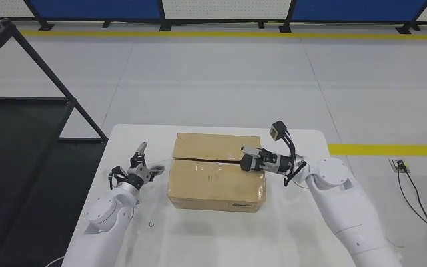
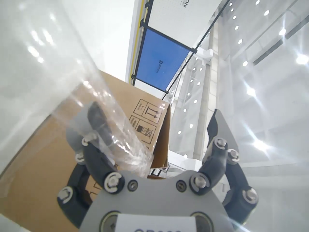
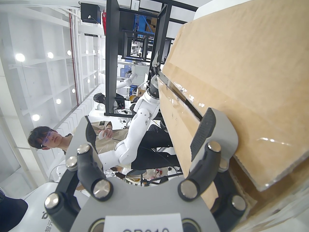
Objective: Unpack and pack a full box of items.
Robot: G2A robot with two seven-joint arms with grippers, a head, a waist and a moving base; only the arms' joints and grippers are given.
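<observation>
A brown cardboard box (image 1: 217,180) stands closed in the middle of the white table (image 1: 300,227), with clear tape along its top seam (image 1: 207,159). My left gripper (image 1: 138,163) is open beside the box's left end (image 2: 36,158). A strip of clear tape (image 2: 101,90) clings over one of its fingers (image 2: 96,121), and the gripper (image 2: 157,126) holds nothing else. My right gripper (image 1: 248,162) is open over the box top (image 3: 241,73) near its right end. One of its fingers (image 3: 207,131) rests against the flap edge at the seam (image 3: 183,100); the gripper (image 3: 147,134) holds nothing.
A small loose scrap (image 1: 153,223) lies on the table in front of the left arm. A black metal frame (image 1: 40,73) stands on the floor to the left of the table. Bare table lies in front of the box.
</observation>
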